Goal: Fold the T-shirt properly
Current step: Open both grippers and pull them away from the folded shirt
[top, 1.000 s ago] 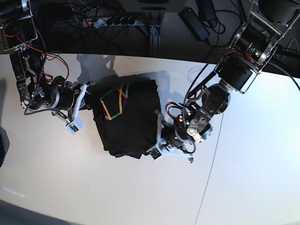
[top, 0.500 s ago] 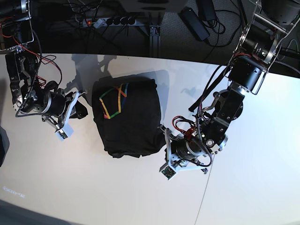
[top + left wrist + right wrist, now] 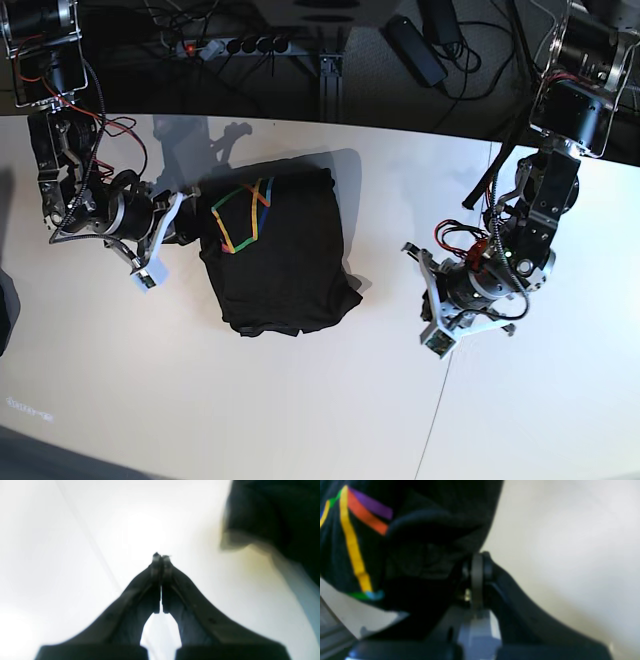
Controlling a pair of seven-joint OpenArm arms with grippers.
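The black T-shirt point(image 3: 280, 255) lies folded into a rough rectangle in the middle of the white table point(image 3: 250, 400), rainbow line print point(image 3: 245, 215) facing up near its upper left corner. My right gripper point(image 3: 188, 225) is shut, tips against the shirt's left edge. In the right wrist view its fingertips point(image 3: 477, 557) press together beside the black T-shirt point(image 3: 432, 530) and the print point(image 3: 352, 542); no cloth shows between them. My left gripper point(image 3: 410, 250) is shut and empty, well right of the shirt. The left wrist view shows that gripper point(image 3: 161, 556) over bare table, the T-shirt point(image 3: 275, 512) blurred at upper right.
A power strip point(image 3: 240, 45), cables and a black adapter point(image 3: 415, 45) lie beyond the table's far edge. A thin seam point(image 3: 450, 380) runs down the table on the right. The shirt's lower right corner point(image 3: 350, 290) sticks out a little.
My left arm has drawn away to the right from the shirt's right edge. My right gripper backed off to the left, then returned to the shirt's left edge.
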